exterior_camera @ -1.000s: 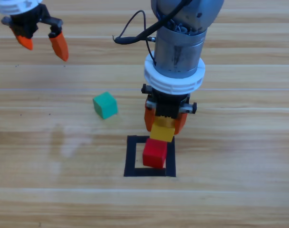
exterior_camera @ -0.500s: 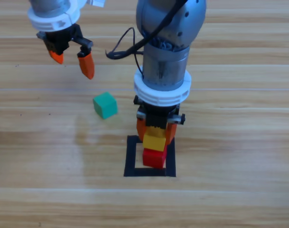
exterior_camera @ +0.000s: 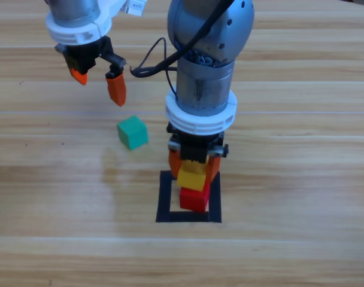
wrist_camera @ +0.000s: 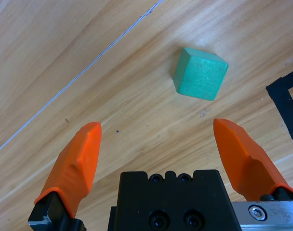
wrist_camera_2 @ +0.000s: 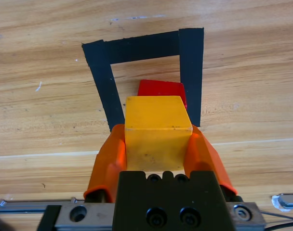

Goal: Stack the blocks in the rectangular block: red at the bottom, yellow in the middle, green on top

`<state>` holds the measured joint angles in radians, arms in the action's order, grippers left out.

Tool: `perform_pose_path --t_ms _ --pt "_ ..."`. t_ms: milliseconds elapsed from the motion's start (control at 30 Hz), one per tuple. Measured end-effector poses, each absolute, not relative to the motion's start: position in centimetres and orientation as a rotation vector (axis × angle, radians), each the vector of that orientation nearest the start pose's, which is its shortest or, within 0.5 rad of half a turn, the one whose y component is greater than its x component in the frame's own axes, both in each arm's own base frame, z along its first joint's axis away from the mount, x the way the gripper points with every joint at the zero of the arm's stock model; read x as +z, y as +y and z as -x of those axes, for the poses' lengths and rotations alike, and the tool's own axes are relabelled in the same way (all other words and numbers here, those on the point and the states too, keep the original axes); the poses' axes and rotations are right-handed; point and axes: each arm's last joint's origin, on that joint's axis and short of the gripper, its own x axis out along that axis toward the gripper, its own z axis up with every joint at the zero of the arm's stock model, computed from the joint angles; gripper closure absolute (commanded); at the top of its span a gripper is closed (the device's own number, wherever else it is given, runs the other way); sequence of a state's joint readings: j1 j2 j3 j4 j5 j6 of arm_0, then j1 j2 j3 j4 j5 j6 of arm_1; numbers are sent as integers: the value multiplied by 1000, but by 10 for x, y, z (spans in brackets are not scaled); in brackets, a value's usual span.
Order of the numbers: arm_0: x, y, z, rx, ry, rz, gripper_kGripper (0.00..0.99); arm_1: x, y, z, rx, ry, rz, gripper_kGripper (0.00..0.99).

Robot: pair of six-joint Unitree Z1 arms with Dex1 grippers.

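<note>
Overhead, right gripper point(exterior_camera: 193, 167) clamps small matte yellow cube point(exterior_camera: 192, 177) above small red cube point(exterior_camera: 194, 199) inside black tape rectangle point(exterior_camera: 164, 197); left wrist also shows left gripper point(wrist_camera: 161, 144) spread wide near teal-green cube point(wrist_camera: 200, 73), on pale wooden table point(exterior_camera: 302, 149).

We see a wooden table point(exterior_camera: 302, 179) with pale grain and a mild sheen. The green cube point(exterior_camera: 132, 132), yellow cube point(exterior_camera: 192, 177) and red cube point(exterior_camera: 194, 199) look matt and smooth. The rectangle point(exterior_camera: 165, 197) is flat black tape. The right gripper point(exterior_camera: 194, 167) and left gripper point(exterior_camera: 98, 84) have smooth orange plastic jaws; the right arm point(exterior_camera: 206, 54) is grey, faintly glossy metal.
</note>
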<state>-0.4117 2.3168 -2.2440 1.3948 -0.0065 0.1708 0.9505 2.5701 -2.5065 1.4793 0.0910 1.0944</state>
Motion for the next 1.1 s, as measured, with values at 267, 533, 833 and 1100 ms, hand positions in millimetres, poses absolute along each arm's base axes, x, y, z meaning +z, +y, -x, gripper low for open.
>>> perform_pose_path --t_ms 267,533,833,1100 --pt "283 -189 -432 -464 1421 -434 0 219 426 -299 -4 1622 -137 0" --pt "279 -190 -433 -463 1428 -435 0 283 410 -290 235 1485 8 0" --pt "256 -211 -435 -412 1468 -448 4 401 324 -236 525 1247 197 0" --pt "236 -263 -418 -455 1476 -509 17 358 217 -188 871 1031 250 0"
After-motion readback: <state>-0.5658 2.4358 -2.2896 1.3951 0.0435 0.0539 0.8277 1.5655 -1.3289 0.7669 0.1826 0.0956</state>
